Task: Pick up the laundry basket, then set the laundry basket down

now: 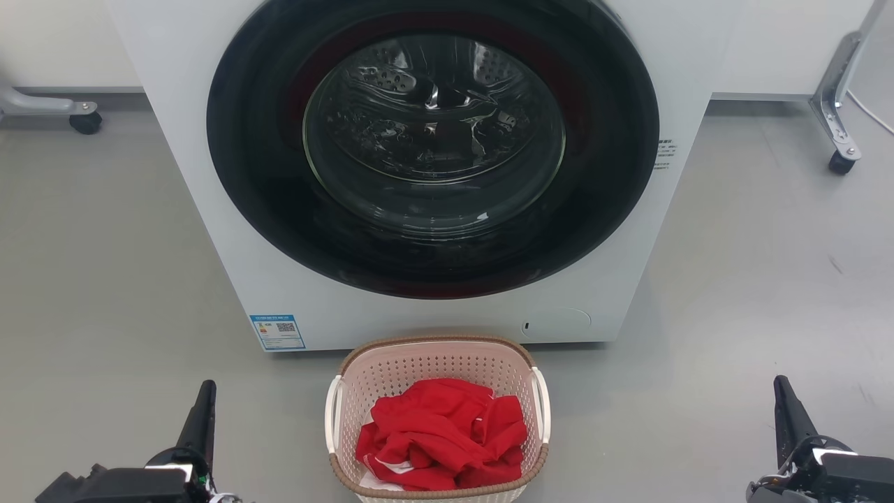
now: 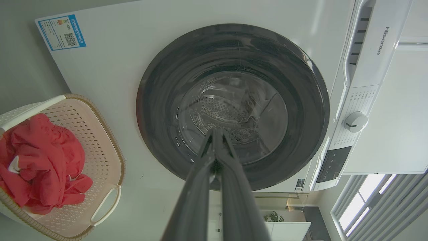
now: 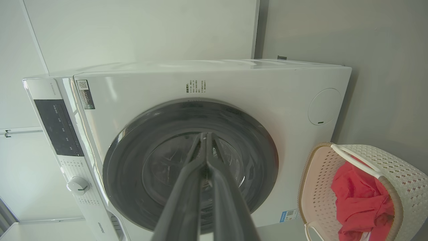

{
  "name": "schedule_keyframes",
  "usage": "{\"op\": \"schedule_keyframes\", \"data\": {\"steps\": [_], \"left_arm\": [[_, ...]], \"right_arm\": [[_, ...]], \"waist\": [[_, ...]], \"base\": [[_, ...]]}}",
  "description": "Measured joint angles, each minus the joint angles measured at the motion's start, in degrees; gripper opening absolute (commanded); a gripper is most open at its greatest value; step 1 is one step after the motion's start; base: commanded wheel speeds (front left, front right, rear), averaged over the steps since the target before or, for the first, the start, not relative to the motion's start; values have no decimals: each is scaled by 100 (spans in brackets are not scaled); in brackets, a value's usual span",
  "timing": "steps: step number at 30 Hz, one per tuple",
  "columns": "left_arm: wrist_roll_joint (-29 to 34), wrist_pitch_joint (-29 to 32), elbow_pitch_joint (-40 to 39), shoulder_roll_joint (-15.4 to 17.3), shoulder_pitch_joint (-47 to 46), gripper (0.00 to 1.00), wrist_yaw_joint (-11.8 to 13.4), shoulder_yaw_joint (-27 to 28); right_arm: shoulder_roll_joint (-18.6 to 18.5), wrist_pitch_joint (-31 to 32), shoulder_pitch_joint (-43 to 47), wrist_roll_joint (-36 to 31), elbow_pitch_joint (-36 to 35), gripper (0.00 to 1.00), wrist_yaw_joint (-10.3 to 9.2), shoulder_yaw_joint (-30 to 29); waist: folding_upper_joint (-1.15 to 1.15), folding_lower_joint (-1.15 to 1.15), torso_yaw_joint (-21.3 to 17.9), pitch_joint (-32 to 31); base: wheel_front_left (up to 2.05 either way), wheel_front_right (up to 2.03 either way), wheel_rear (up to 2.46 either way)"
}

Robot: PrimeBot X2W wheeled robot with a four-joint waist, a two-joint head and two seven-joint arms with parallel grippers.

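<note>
The laundry basket (image 1: 391,367), pale pink-cream with a brown woven-look rim and white side handles, stands on the grey floor just in front of the washer. Red clothing (image 1: 440,440) is heaped inside it. The basket also appears at the left of the left wrist view (image 2: 100,140) and at the lower right of the right wrist view (image 3: 317,187). My left gripper (image 1: 206,388) is shut, low at the left, well apart from the basket. My right gripper (image 1: 781,383) is shut, low at the far right. In each wrist view the fingertips meet: left gripper (image 2: 214,130), right gripper (image 3: 204,134).
A white front-loading washer (image 1: 614,293) with a dark round glass door (image 1: 433,147), which is closed, fills the back. Wheeled metal frame legs (image 1: 838,157) stand at the right, and a caster (image 1: 85,120) at the far left. Grey floor (image 1: 754,293) lies on both sides.
</note>
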Motion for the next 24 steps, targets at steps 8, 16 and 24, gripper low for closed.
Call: {"op": "schedule_keyframes", "data": {"steps": [8,16,24], "left_arm": [[-1,0,0,0,0,0,0,0],[-1,0,0,0,0,0,0,0],[0,-1,286,-77,266,100,10,-29]], "right_arm": [[0,0,0,0,0,0,0,0],[0,0,0,0,0,0,0,0],[102,-1,229,-1,291,100,-32,36]], "waist": [[0,0,0,0],[0,0,0,0],[0,0,0,1]], "base": [[0,0,0],[0,0,0],[0,0,0]]}}
